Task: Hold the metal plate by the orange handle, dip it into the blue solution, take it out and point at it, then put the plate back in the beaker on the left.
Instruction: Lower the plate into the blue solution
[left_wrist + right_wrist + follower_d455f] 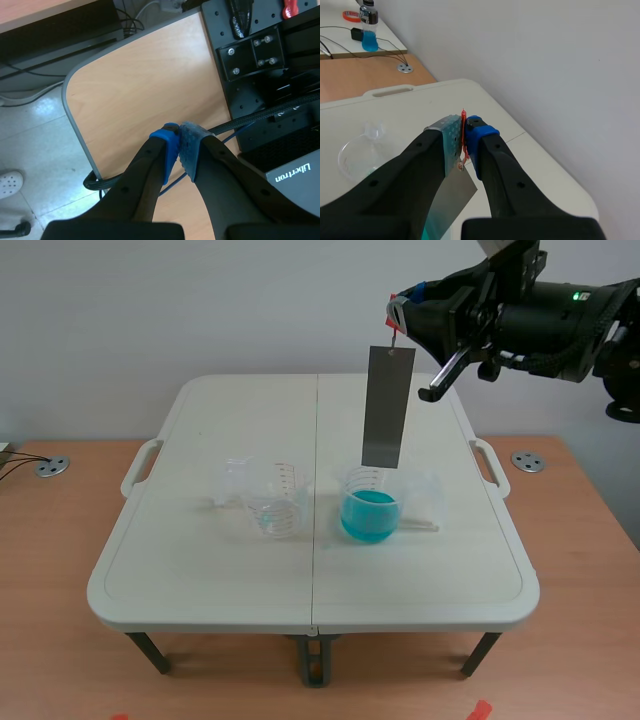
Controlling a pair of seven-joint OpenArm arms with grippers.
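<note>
Plainly long grey metal plate point(388, 407), hanging upright

Scene view: near side, mid-distance, facing far across whole tabletop point(200, 570). Right wrist view: raised, close behind its jaws, overlooking the same tabletop. Left wrist view: downward onto wooden desk point(140, 90) and floor point(35, 145).

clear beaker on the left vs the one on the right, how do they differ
The clear plastic beaker on the left holds nothing coloured; the clear beaker on the right holds blue solution. The grey metal plate in the right gripper hangs over the right beaker, not the left one. Both stand upright on the white table.
</note>
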